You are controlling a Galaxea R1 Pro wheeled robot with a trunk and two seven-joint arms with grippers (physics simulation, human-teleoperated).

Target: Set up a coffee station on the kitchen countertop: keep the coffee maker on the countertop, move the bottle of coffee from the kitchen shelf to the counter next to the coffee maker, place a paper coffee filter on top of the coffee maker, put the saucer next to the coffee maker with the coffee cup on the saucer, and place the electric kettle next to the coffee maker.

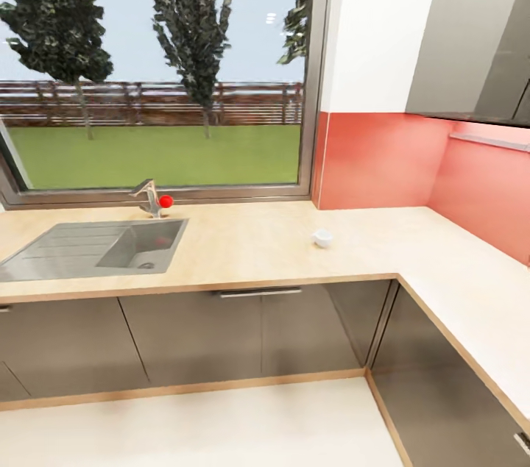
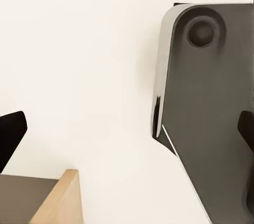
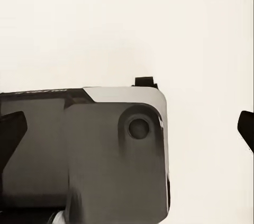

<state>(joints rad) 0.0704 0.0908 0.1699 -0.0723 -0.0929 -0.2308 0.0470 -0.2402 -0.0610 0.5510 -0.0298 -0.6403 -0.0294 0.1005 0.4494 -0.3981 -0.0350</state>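
Nearest the head camera is the pale floor (image 1: 221, 423), with grey cabinet fronts (image 1: 191, 338) rising behind it. Above them runs the kitchen countertop (image 1: 258, 246), the L-shaped desk of light wood, its second leg running down toward 4 o'clock. The steel sink (image 1: 96, 250) sits inset at 9 o'clock, with a tap (image 1: 149, 196) and a red knob (image 1: 166, 201) behind it under the window (image 1: 154, 62). A pink backsplash (image 1: 383, 158) and a grey wall cabinet (image 1: 478, 40) fill the 2 o'clock corner.

The one loose item on the desk is a small white object (image 1: 322, 237) just right of centre, at about 3 o'clock from the sink. It is too small to tell whether it is the paper filter, a cup or something else. If it is the filter, I would judge it very light, soft and easy to crush, best pinched gently at the rim; if crockery, stiff, smooth and breakable, best taken across the rim.

Both wrist cameras look down at pale floor and the robot's grey base (image 3: 84, 155). The left end effector (image 2: 129, 128) and right end effector (image 3: 129, 128) each show dark fingertips at opposite picture edges, so both look spread wide with nothing between them. They hang low, well apart from the white object up on the desk.
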